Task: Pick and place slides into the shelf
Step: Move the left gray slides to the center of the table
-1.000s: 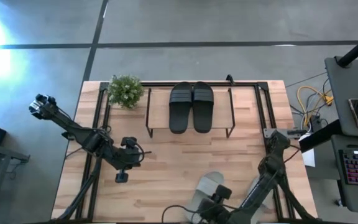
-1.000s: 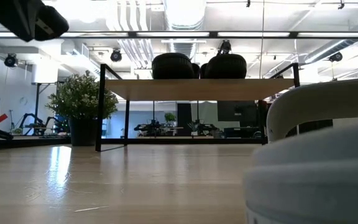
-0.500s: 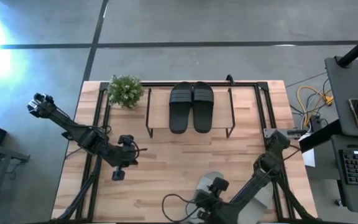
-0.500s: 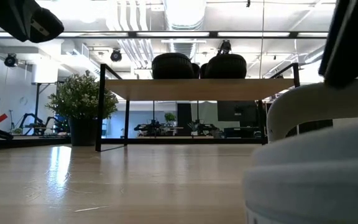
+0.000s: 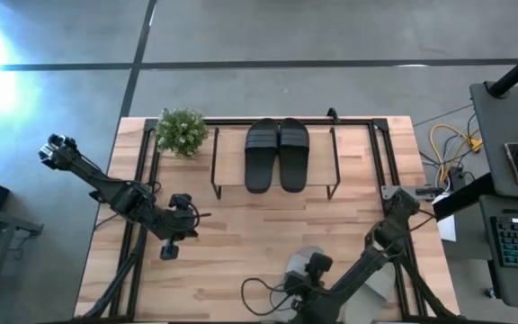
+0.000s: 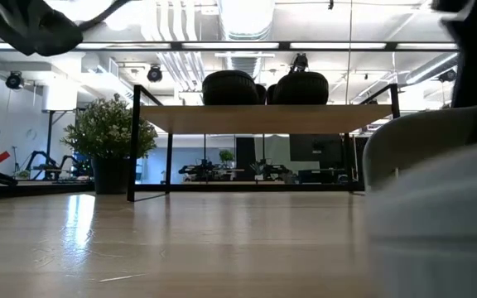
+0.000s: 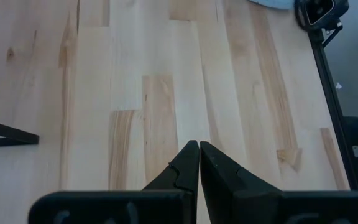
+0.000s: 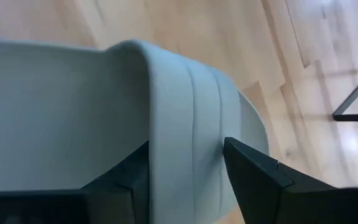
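Observation:
One pale grey-green slide [image 5: 297,263] lies near the table's near edge, big and close in the low view [image 6: 437,190]. My right gripper [image 5: 311,268] is on it, partly open across its wide strap [image 8: 185,149]. A second pale shape [image 5: 383,286] shows partly under the right arm. The black pair [image 5: 277,153] rests sole-down, side by side, on the shelf's top board [image 5: 232,171], and is also seen in the low view [image 6: 263,87]. My left gripper [image 5: 169,245] hovers over bare table on the left, fingers shut [image 7: 199,148]. My right gripper has the pale slide's strap [image 8: 188,118] between its two fingers [image 8: 247,171], one at each edge of the band. The fingers come from above, slanting toward the far edge. Whether the sole still rests on the table cannot be told.
A small potted plant [image 5: 183,131] stands at the far left corner beside the shelf [image 6: 263,118]. Black frame rails [image 5: 142,180] run along the table's left and right sides. Bare wood [image 5: 241,225] lies between the shelf and the pale slide.
My right gripper came down onto the pale slide, moving slightly toward the far and left edges. In the low view the slide shifted right and blurred. My left arm drew back a little toward the table's left edge, still shut.

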{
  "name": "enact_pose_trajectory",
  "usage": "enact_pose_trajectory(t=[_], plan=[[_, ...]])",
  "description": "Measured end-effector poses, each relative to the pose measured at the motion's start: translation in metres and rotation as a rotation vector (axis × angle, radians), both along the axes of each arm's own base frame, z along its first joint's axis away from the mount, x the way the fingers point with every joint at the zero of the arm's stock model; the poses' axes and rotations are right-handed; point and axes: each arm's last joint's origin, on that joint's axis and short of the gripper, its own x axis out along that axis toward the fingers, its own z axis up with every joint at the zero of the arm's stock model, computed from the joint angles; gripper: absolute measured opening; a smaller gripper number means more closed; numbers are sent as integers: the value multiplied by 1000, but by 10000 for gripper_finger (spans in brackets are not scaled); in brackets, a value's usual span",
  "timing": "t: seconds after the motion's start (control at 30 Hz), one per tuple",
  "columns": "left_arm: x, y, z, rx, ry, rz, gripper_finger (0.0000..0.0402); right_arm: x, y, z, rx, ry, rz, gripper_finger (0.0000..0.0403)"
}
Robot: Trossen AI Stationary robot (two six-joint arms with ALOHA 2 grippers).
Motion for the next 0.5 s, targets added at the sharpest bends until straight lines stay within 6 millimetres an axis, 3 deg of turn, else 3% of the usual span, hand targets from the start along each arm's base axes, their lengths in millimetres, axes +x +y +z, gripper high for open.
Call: enact_pose_trajectory(t=[0.1, 0.27, 0.5], plan=[[0, 0, 0, -1, -2, 0, 0, 8, -12, -3, -21, 47, 23, 126], [0, 0, 0, -2, -2, 1, 0, 27, -35, -4, -110, 79, 125, 27], [0, 1, 1, 28, -21, 30, 0, 58, -65, 9, -251, 35, 236, 14]])
